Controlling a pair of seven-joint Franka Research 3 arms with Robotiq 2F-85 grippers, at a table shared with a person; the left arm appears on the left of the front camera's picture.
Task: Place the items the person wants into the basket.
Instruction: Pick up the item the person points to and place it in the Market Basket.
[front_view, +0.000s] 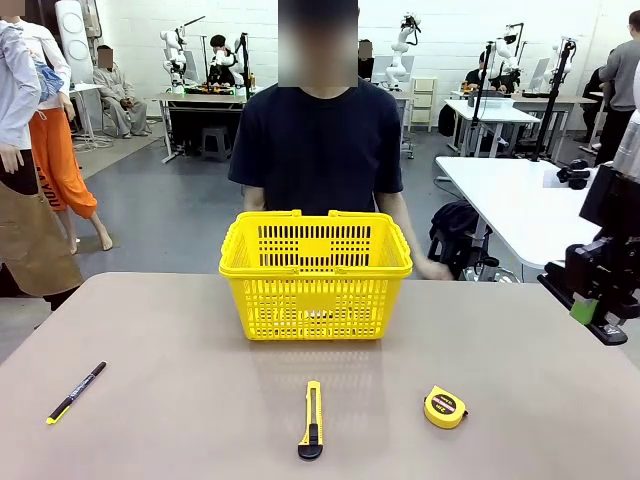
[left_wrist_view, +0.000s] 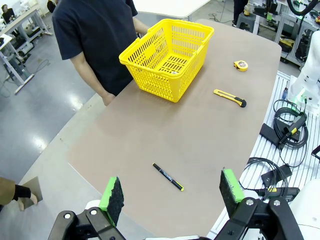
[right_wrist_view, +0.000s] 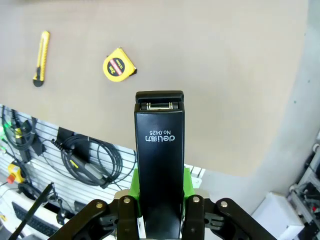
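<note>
mid-carry: clamped stapler (right_wrist_view: 160, 165) lengthwise in right gripper (right_wrist_view: 160, 202), raised off the table's right edge. found left gripper (left_wrist_view: 171, 192) spread wide, empty, high over the near left. spotted tape measure (front_view: 445, 407) lying front right. next probably called for swinging over basket (front_view: 315, 290) rim, near person (front_view: 320, 140), then releasing.

Black stapler (right_wrist_view: 160, 170), right wrist view: white print on its top face, brand "deli" with "No.0425" beneath it; both lines stand upside down in the picture. Tape measure (right_wrist_view: 119, 65): round face label with a red strip, print too small to read. Orange trousers (front_view: 60, 160) of a mannequin, front view: dark lettering down the leg, not legible.
</note>
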